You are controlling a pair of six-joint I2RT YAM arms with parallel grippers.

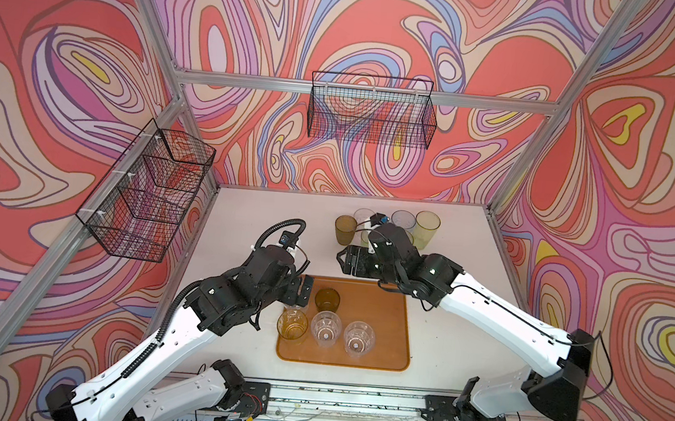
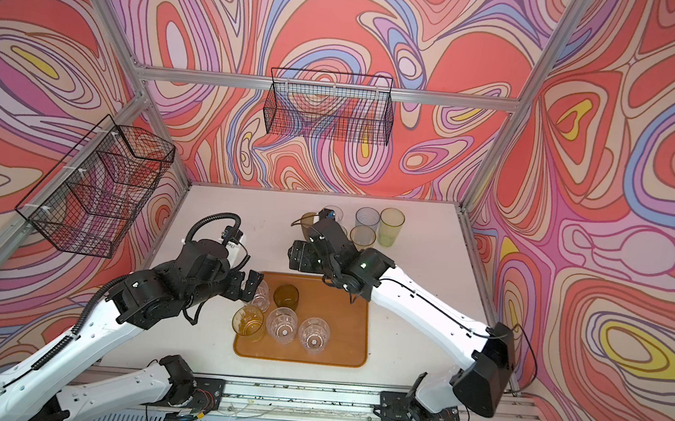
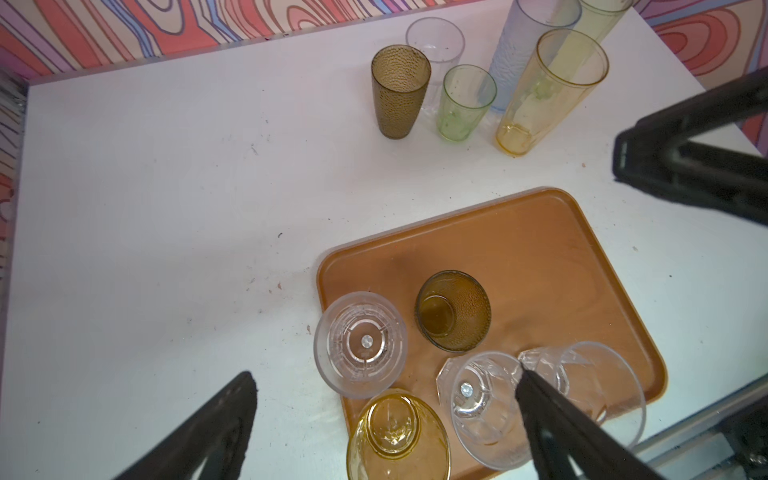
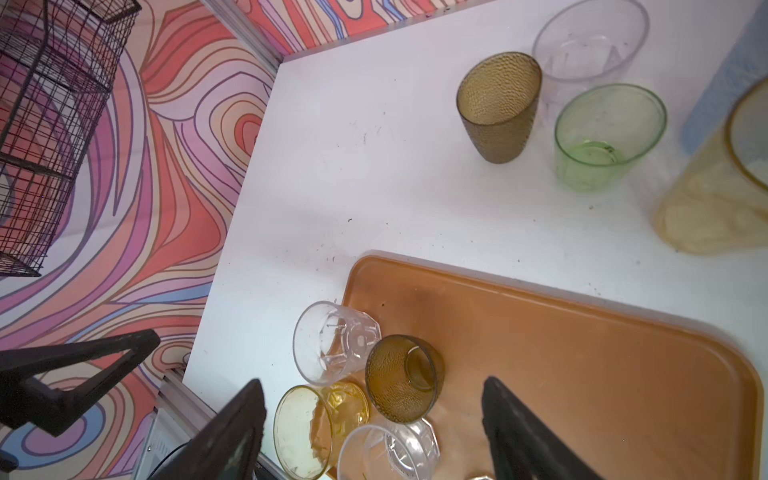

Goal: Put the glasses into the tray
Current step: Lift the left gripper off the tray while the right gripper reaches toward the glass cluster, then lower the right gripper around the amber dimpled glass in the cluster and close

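Note:
The orange-brown tray (image 1: 382,348) lies at the front middle of the table. On it stand a dark olive-brown glass (image 1: 327,299), an amber one (image 1: 292,326) and two clear faceted ones (image 1: 326,328) (image 1: 359,338). Another clear glass (image 2: 260,294) sits at the tray's left rim, just in front of my left gripper (image 1: 303,292), which is open and holds nothing. My right gripper (image 1: 344,260) hovers open and empty past the tray's far edge. Behind it on the table stand an olive glass (image 3: 401,97), a clear one (image 3: 434,41), a green one (image 3: 467,104), and tall grey-blue (image 3: 523,50), yellow (image 3: 548,91) and yellow-green (image 3: 598,16) ones.
A black wire basket (image 1: 371,114) hangs on the back wall and another (image 1: 150,191) on the left wall. Aluminium frame posts bound the white table (image 1: 251,220). The back right part of the tray is bare.

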